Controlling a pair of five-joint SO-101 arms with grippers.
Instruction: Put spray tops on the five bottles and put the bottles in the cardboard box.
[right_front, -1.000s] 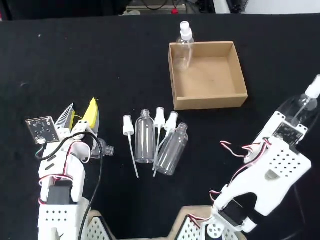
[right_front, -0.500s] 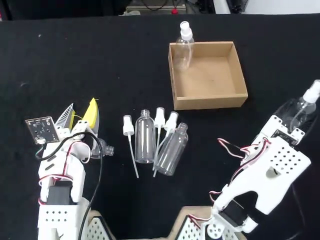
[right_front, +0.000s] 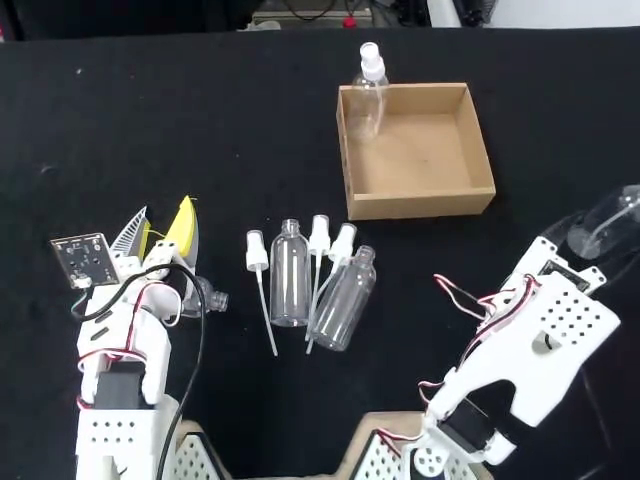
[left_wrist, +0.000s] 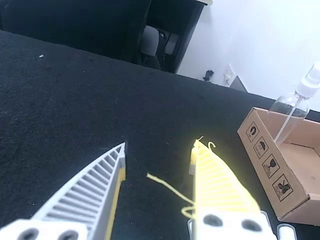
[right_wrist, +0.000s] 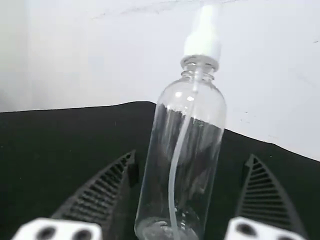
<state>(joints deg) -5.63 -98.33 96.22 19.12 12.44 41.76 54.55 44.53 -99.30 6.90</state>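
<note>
A clear bottle (right_wrist: 192, 125) with a white spray top stands between the black fingers of my right gripper (right_wrist: 187, 160), which is open, with a gap on one side. In the high view this bottle (right_front: 603, 215) is at the table's right edge. The cardboard box (right_front: 480, 150) holds one topped bottle (right_front: 368, 95) upright in its far left corner. Two bare bottles (right_front: 290, 272) (right_front: 345, 297) lie mid-table among three loose spray tops (right_front: 257, 250) (right_front: 319, 235) (right_front: 343, 240). My left gripper (right_front: 160, 228) (left_wrist: 159, 145) is open at the left, beside another bare bottle (right_front: 208, 298).
The black tabletop (right_front: 200, 120) has free room at the far left and between the box and the right arm. The left wrist view shows the box wall (left_wrist: 272, 165) and its topped bottle (left_wrist: 290, 107) ahead, with a white wall behind.
The right arm has drawn back slightly toward the table's near side. The topped bottle at the right edge now leans further out of the high view. The left arm has not moved.
</note>
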